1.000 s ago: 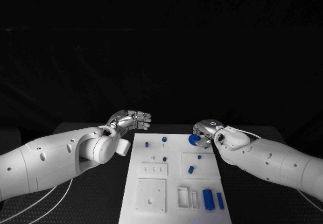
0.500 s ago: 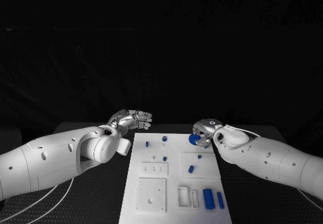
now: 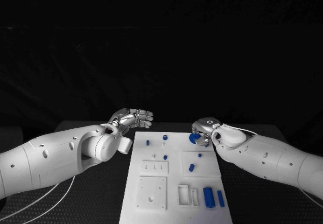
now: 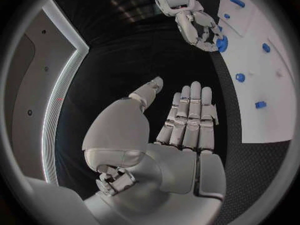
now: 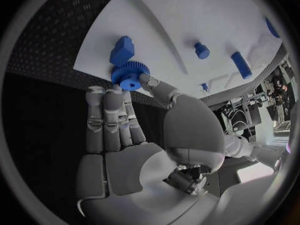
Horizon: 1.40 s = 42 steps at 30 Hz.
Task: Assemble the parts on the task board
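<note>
We hold the blue gear (image 5: 130, 76) pinched in our right hand (image 3: 205, 129) on the task board (image 3: 176, 186), presumably to seat it, while our left hand (image 3: 135, 119) hangs clear, empty, fingers loosely apart.

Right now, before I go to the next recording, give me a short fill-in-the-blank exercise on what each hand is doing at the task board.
1. The blue gear is pinched by the robot's ____ hand.
2. The left hand, off the task board, holds ____.
3. The colour of the board is ____.
4. The gear is at the board's far ____ corner in the head view.

Missing words: right; nothing; white; right
</note>
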Available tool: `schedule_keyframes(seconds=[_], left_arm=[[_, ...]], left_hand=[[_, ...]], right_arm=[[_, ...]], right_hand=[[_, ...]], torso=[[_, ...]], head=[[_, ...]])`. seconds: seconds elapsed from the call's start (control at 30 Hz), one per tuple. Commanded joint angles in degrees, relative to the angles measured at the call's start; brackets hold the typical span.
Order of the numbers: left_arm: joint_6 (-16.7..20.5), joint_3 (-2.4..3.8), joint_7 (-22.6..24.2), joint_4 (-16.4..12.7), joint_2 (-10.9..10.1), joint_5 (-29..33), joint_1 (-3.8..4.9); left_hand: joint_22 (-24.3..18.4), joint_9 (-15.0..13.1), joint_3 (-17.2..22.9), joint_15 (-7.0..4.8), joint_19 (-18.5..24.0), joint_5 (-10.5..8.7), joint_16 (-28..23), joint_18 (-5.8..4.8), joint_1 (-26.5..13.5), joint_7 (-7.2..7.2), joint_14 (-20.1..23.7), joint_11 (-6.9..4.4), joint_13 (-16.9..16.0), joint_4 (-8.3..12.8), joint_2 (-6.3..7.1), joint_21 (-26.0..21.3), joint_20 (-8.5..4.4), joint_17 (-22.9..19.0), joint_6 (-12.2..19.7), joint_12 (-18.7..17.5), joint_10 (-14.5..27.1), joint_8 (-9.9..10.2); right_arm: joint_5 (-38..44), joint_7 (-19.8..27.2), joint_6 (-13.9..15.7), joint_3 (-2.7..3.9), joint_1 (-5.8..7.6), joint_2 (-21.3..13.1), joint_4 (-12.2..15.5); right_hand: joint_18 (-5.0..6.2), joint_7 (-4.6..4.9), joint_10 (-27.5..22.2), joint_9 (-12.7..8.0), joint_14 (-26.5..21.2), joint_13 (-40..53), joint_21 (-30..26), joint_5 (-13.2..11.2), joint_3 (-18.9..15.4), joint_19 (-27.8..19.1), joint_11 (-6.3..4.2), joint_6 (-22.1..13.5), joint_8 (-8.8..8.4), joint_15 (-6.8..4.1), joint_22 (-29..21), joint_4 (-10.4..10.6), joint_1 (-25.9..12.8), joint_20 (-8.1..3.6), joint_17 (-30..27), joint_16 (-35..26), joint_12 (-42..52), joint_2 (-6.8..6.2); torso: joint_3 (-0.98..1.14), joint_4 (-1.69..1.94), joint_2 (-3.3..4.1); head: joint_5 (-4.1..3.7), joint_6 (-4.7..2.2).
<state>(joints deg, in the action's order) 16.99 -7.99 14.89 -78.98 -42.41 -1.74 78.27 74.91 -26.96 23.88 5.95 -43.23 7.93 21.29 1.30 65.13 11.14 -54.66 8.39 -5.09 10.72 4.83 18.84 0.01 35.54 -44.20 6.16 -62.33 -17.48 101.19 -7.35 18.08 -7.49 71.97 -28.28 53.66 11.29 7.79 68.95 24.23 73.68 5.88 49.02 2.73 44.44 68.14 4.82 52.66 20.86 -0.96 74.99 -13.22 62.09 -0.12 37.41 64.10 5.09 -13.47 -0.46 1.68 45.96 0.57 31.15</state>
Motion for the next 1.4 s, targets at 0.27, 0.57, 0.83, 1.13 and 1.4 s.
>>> schedule_keyframes(seconds=[0.27,0.57,0.83,1.13,1.4], left_arm=[[-0.9,0.03,0.2,-0.1,0.2,-0.3,0.06],[-0.8,0.04,0.2,-0.2,0.1,-0.3,0.06],[-0.8,0.04,0.2,-0.4,-0.2,-0.3,0.06],[-0.7,0.03,0.2,-0.4,-0.4,-0.3,0.06],[-0.6,0.03,0.2,-0.4,-0.6,-0.3,0.06]], left_hand=[[1.1,-0.1,0.0,0.12,0.3,-0.35,-0.3,0.92,-0.8,0.16,-0.2,0.23,0.1,0.4,-0.05,0.3,0.29,0.1,0.1,-0.3,0.0,0.3],[1.1,-0.1,0.1,0.12,0.3,-0.31,-0.3,0.93,-0.8,0.18,-0.2,0.25,0.1,0.5,-0.08,0.3,0.29,0.1,0.1,-0.3,0.0,0.3],[1.1,-0.1,0.1,0.12,0.3,-0.29,-0.3,0.93,-0.9,0.19,-0.2,0.25,0.1,0.5,-0.09,0.4,0.29,0.2,0.1,-0.3,0.0,0.4],[1.1,-0.1,0.1,0.12,0.3,-0.28,-0.3,0.93,-0.9,0.19,-0.2,0.26,0.1,0.5,-0.09,0.4,0.3,0.2,0.1,-0.4,0.0,0.4],[1.1,-0.1,0.2,0.12,0.4,-0.27,-0.4,0.93,-0.9,0.19,-0.2,0.26,0.1,0.6,-0.08,0.4,0.3,0.2,0.1,-0.4,0.0,0.4]], right_arm=[[4.1,-1.7,-10.0,-1.73,-2.13,1.2,0.5],[4.8,-2.2,-11.2,-1.8,-2.13,1.2,1.0],[5.3,-3.3,-5.5,-1.77,-2.11,0.1,2.7],[6.3,-5.3,1.9,-1.03,-1.18,-1.6,6.4],[6.5,-5.5,5.0,-0.54,-0.43,-2.8,9.8]], right_hand=[[3.71,1.07,0.1,-0.4,-1.0,-0.1,0.2,0.1,0.1,-1.2,0.74,-0.8,-0.67,0.03,1.1,-0.7,-0.3,-0.02,-0.2,0.2,-0.8,-0.55],[3.67,1.06,1.1,-0.7,-1.1,0.9,0.5,4.6,3.1,-1.2,0.37,0.1,-0.61,-0.33,1.1,-2.1,1.7,0.25,-0.4,0.7,-0.6,2.68],[3.71,0.2,3.2,-0.6,-0.6,2.0,1.5,4.7,4.0,-0.4,-0.37,2.4,0.16,-1.05,1.1,-2.8,0.5,0.34,-0.4,1.4,0.1,4.57],[3.71,-0.25,4.3,-0.7,0.1,2.7,1.9,3.6,5.4,0.4,-0.83,3.6,0.35,-1.5,1.0,-2.4,0.1,-0.13,-0.5,1.7,0.1,3.32],[3.71,-0.36,4.6,-0.8,0.3,3.0,2.0,3.0,6.5,0.8,-0.93,4.0,0.3,-1.61,0.9,-1.9,0.4,-0.33,-0.7,1.7,0.0,2.05]], torso=[[0.0,-0.05,0.0],[0.04,-0.1,0.03],[0.1,-0.24,-0.01],[0.13,-0.19,0.01],[0.13,-0.21,-0.01]], head=[[0.1,0.26],[0.17,0.21],[0.31,0.12],[0.44,-0.17],[0.63,-0.45]])
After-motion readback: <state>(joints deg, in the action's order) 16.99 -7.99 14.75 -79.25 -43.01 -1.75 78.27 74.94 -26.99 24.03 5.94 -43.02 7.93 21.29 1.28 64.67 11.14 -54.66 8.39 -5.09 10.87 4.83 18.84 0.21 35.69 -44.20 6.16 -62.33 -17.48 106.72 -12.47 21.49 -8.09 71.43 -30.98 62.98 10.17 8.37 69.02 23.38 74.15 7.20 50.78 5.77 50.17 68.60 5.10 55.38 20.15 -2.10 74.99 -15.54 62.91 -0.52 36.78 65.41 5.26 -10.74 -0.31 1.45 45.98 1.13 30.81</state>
